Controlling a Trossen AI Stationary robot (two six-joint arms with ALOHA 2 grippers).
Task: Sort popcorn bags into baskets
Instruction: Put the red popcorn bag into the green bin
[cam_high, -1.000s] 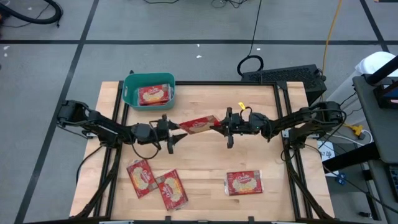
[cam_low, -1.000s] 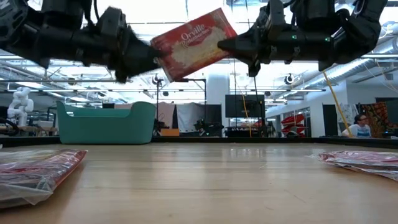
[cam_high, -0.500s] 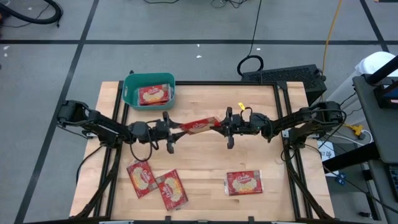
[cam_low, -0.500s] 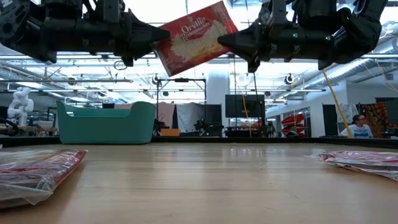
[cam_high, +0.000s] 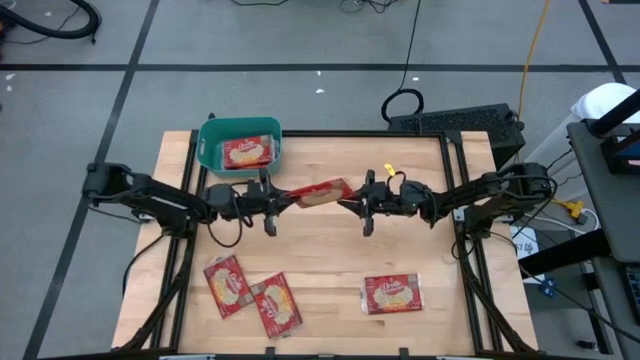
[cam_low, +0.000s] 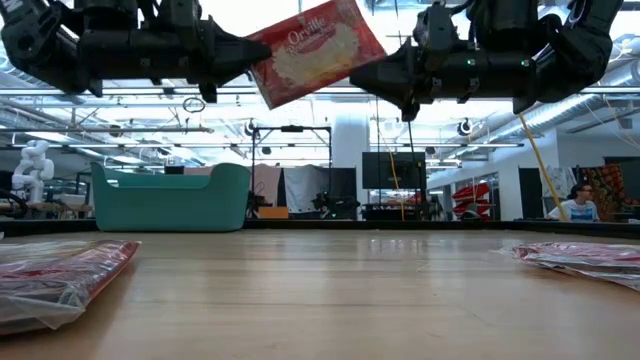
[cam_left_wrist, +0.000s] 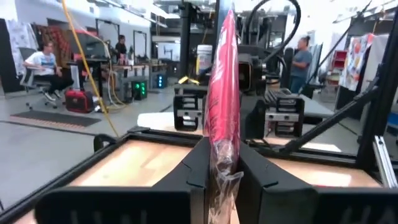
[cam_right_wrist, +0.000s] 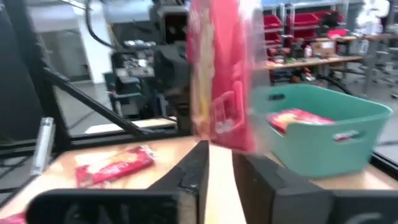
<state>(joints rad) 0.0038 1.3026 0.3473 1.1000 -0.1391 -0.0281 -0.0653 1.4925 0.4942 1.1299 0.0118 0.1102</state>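
One red popcorn bag (cam_high: 318, 192) hangs high over the table's middle, between my two grippers. My left gripper (cam_high: 272, 197) is shut on its left end. My right gripper (cam_right_wrist: 221, 165) stands at the bag's right end with a narrow gap between its fingers. The bag's lower edge (cam_right_wrist: 224, 140) sits just past those fingertips, and nothing lies between them. The teal basket (cam_high: 240, 150) stands at the far left on the table with at least two bags stacked inside it. My left gripper pinches the bag's left end (cam_left_wrist: 219, 155) between its two fingers, which come level from the table's left. The bag stands on edge in the hold, its printed face (cam_low: 315, 45) toward the table's near side. It is lifted clear, with its right end tilted higher.
Two bags (cam_high: 226, 285) (cam_high: 276, 305) lie flat at the near left and one (cam_high: 392, 294) at the near right. The wood between them and under the arms is bare. People sit and stand in the room beyond the table.
My left gripper has shut on the bag's left end and risen a little, toward the far edge. The bag has gone up with it, and its right end now stands clear of my right gripper's fingertips. My right arm has kept its place.
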